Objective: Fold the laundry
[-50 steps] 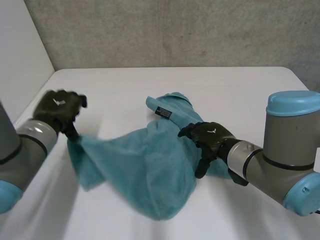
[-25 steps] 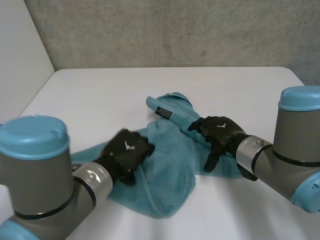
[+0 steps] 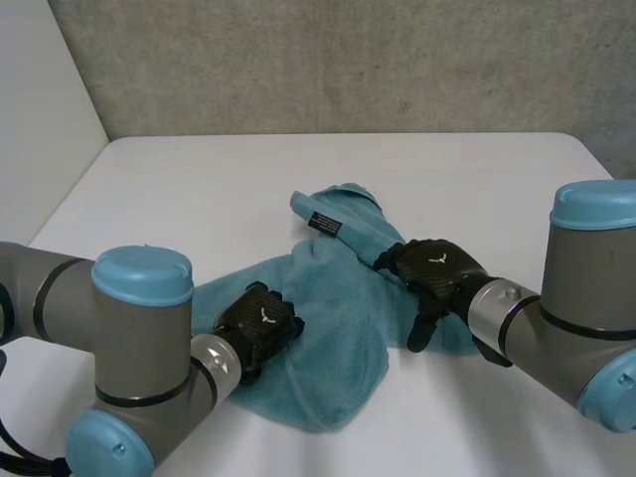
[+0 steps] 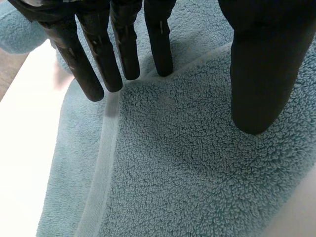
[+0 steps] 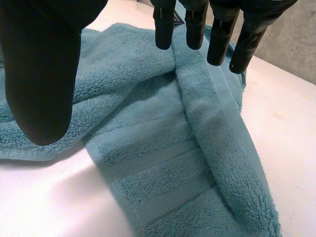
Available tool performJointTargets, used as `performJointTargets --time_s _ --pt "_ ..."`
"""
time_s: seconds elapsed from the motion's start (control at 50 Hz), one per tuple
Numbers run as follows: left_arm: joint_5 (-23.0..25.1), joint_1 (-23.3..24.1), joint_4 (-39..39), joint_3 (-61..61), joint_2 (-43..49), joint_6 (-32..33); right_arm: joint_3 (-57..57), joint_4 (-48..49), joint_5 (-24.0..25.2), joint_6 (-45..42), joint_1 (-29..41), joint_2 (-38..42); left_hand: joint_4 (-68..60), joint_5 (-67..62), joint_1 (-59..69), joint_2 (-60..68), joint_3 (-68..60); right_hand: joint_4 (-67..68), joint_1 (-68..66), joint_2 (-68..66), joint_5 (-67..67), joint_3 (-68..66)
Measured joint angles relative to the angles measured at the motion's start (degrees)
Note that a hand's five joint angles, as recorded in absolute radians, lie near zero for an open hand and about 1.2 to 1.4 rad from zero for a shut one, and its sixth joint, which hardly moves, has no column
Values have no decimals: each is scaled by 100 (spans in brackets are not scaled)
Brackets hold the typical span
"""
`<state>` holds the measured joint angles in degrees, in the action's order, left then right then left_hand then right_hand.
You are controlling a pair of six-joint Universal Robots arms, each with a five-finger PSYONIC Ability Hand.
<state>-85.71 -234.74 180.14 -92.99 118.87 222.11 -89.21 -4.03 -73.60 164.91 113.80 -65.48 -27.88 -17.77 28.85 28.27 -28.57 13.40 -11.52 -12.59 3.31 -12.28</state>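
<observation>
A teal towel point(image 3: 333, 333) lies bunched on the white table point(image 3: 248, 169), with a black label point(image 3: 325, 223) on its rolled far end. My left hand point(image 3: 256, 320) rests on the towel's left part, where one layer is folded over another. In the left wrist view its fingers point(image 4: 123, 54) and thumb are straight and press the pile of the towel point(image 4: 187, 168) along a hem. My right hand point(image 3: 434, 268) sits at the towel's right side. In the right wrist view its straight fingers point(image 5: 195, 24) and thumb hover spread over a folded edge of the towel point(image 5: 163, 163).
A grey wall point(image 3: 348, 60) runs behind the table's far edge and a white panel point(image 3: 40, 109) stands at its left. Bare tabletop lies beyond the towel and at the front right.
My left hand swung in from the table's left side, carrying the towel's left corner over the middle, and now lies flat on it. The right hand shifted slightly right.
</observation>
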Motion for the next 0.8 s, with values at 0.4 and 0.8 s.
performJointTargets --time_s 0.4,0.8 --pt "-10 -23 -25 196 108 -22 -71 -1 -6 -201 20 5 -2074 -2047 2082 2040 -1973 0 0 0 0 0" --pt "-56 -79 -15 152 31 -19 -62 -9 -15 -201 20 1 -3997 -3793 3548 3960 -3885 0 0 0 0 0"
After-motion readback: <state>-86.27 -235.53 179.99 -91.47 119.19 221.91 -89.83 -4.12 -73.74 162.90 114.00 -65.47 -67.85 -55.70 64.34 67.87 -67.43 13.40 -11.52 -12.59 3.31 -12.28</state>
